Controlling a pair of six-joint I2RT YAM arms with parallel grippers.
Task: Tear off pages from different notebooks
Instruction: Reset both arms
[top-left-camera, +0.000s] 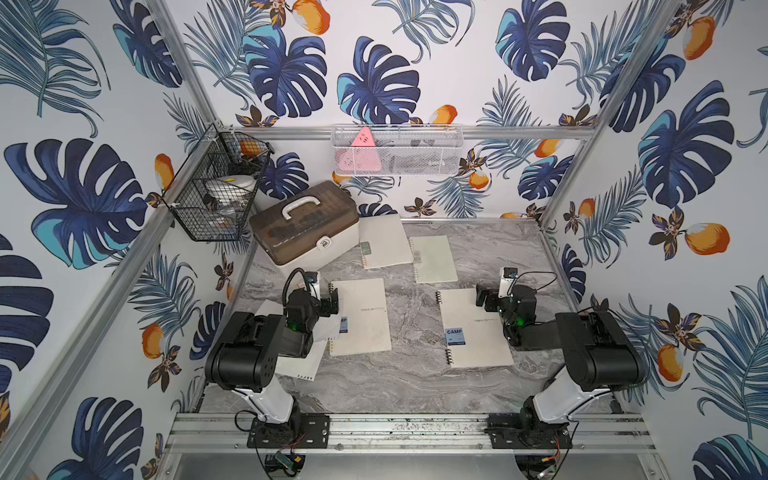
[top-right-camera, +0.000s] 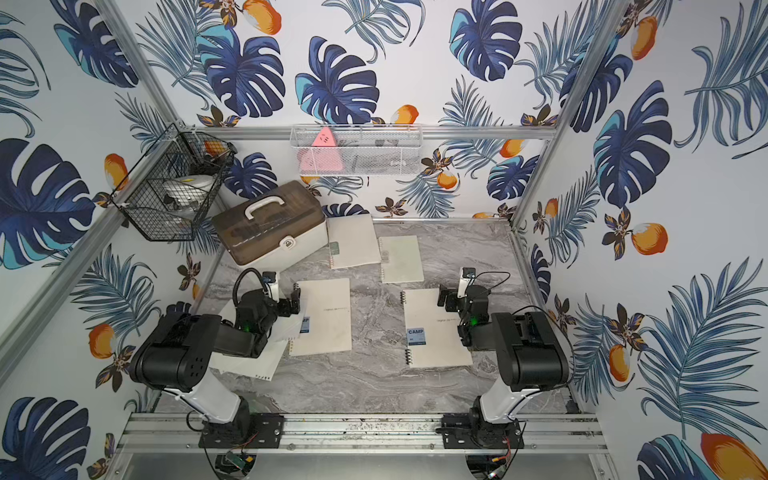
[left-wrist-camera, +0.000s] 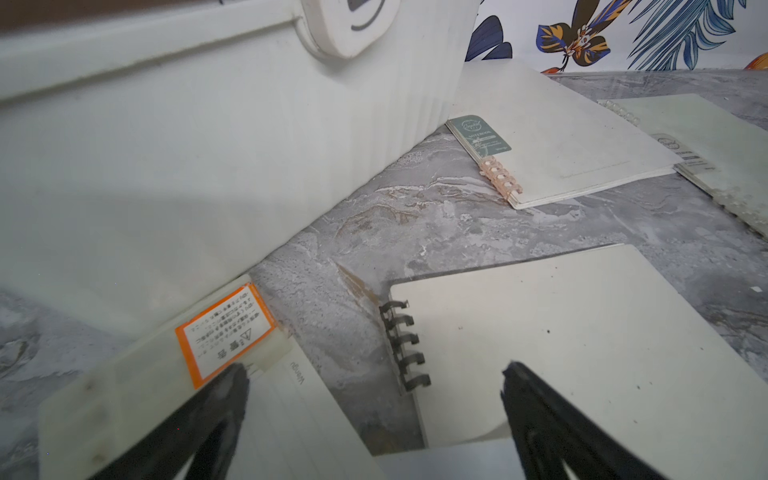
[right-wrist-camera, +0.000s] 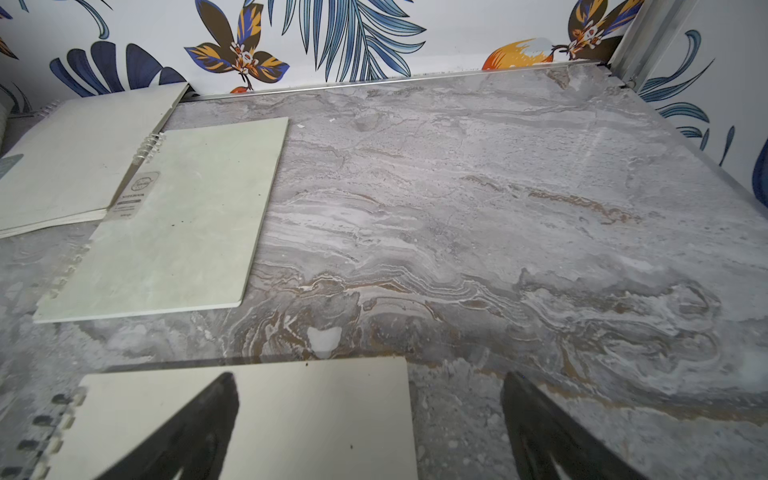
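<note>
Left arm (top-left-camera: 253, 345) covers most of the loose pages (top-left-camera: 301, 365) and a loose page covers about half the blue label (top-left-camera: 343, 325) on the near-left notebook (top-left-camera: 361, 316), in both top views. Cover print there is too small to read. Contents of the black wire basket (top-left-camera: 208, 199) are indistinct behind the mesh. Left wrist view: box (left-wrist-camera: 208, 166) runs off the frame, lid barely seen; left tool (left-wrist-camera: 374, 369) fingers (left-wrist-camera: 187, 424) blurred and cut by the frame edge. Right wrist view: near-right notebook (right-wrist-camera: 291, 411) cut off at the edge; right tool (right-wrist-camera: 370, 375) fingers (right-wrist-camera: 187, 428) blurred likewise.
</note>
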